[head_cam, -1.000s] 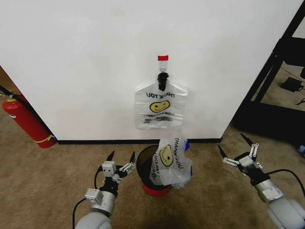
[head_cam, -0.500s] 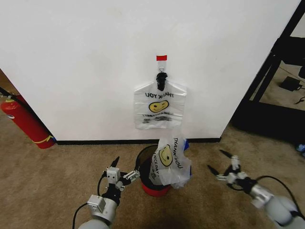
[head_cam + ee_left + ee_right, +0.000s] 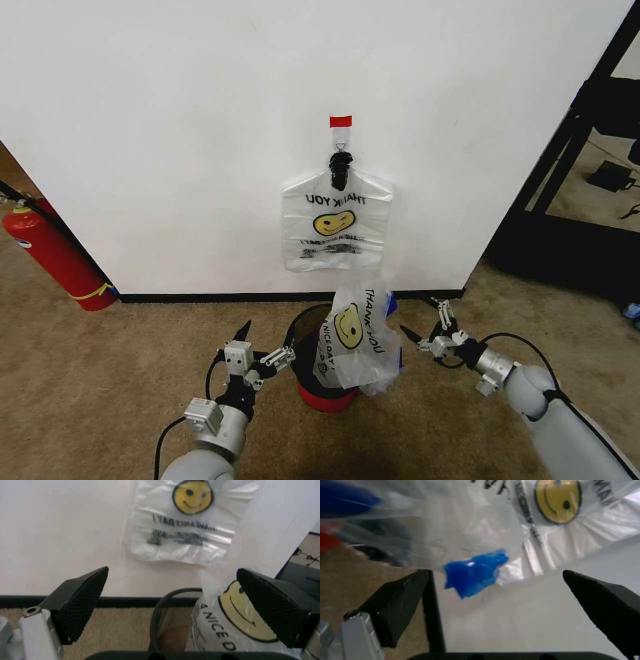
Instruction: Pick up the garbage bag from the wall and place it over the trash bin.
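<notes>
1. Fingers of your right gripper stand wide apart and hold nothing, low beside the trash bin, just off a second smiley bag draped over the bin's right side. A blue scrap shows through that film; what it is, you can't tell.
2. Your left gripper is spread wide too, empty, near the bin's other side.
3. The garbage bag hangs flat on the wall, its handles bunched on the black hook under the red tape, straight above the bin.
4. Expect it to be almost weightless, limp and slippery thin film that tears easily. Pinch the gathered handles just under the hook.
5. Its long axis looks near vertical: handles up, closed end down, print facing the wall.
</notes>
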